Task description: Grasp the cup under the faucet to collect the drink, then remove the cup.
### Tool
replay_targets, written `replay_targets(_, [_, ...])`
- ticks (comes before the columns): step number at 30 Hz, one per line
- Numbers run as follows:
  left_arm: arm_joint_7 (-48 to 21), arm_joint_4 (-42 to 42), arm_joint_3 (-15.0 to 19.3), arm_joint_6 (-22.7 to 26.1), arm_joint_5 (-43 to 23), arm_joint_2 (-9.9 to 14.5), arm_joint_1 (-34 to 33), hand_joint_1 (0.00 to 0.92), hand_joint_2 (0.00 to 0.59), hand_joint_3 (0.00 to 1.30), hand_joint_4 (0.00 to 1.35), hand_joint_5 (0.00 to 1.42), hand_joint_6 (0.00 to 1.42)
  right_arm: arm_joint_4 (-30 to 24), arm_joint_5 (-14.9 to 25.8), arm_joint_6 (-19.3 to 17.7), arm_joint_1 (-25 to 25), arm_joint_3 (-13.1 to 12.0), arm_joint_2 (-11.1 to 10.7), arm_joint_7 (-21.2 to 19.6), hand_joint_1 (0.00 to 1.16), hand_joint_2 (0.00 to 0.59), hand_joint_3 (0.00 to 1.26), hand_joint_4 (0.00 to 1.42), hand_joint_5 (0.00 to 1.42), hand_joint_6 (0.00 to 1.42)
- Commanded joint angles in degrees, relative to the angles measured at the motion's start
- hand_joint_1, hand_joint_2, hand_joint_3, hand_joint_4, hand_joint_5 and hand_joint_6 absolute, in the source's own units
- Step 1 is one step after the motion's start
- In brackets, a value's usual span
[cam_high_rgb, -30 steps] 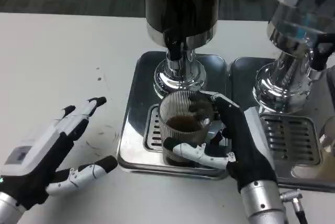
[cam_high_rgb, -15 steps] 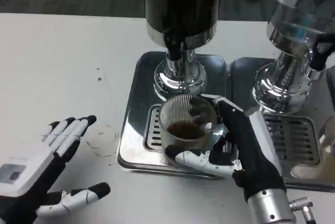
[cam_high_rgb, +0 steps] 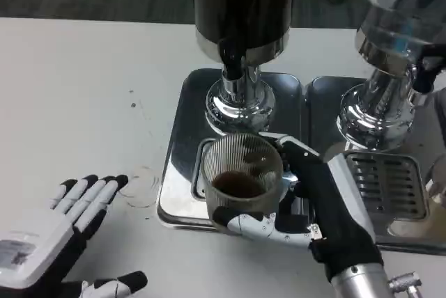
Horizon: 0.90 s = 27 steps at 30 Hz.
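A ribbed clear cup point(cam_high_rgb: 242, 181) with dark drink in its bottom is in the grip of my right hand point(cam_high_rgb: 317, 204), whose fingers wrap its front and right side. The cup sits over the front part of the steel drip tray point(cam_high_rgb: 182, 124), just in front of the dark dispenser's faucet point(cam_high_rgb: 232, 61). My left hand point(cam_high_rgb: 59, 232) lies at the lower left of the table, fingers spread, holding nothing.
A second dispenser with a chrome base point(cam_high_rgb: 382, 113) and its own drip tray point(cam_high_rgb: 390, 186) stands at the right. A faint wet ring point(cam_high_rgb: 141, 188) marks the white table left of the tray.
The right hand has drawn the cup toward me and slightly left, away from the faucet. The left hand has pulled back down and left toward the table's corner.
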Motion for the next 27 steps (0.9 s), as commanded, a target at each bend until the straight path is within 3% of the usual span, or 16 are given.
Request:
replay_targets(1, [2.1, -3.0, 1.0, 1.4, 0.8, 0.6, 3.1, 0.000, 0.139, 0.00, 0.00, 0.00, 0.00, -4.5, 0.9, -0.9, 1.2, 0.6, -0.8, 1.7, 1.04, 0.160, 0.50, 0.68, 0.88, 1.18])
replay_targets(10, [7.3, -7.7, 3.5, 2.9, 1.5, 0.2, 9.0, 0.000, 0.142, 0.00, 0.00, 0.00, 0.00, -8.4, 1.7, 0.6, 3.4, 0.0, -1.5, 4.9, 1.04, 0.166, 0.50, 0.68, 0.88, 1.18])
replay_targets(27, [4.8, -10.9, 3.0, 5.8, 0.5, -2.6, 12.3, 0.000, 0.142, 0.00, 0.00, 0.00, 0.00, -10.4, 1.9, 1.3, 2.8, 0.5, -3.1, 8.4, 1.04, 0.168, 0.50, 0.68, 0.89, 1.20])
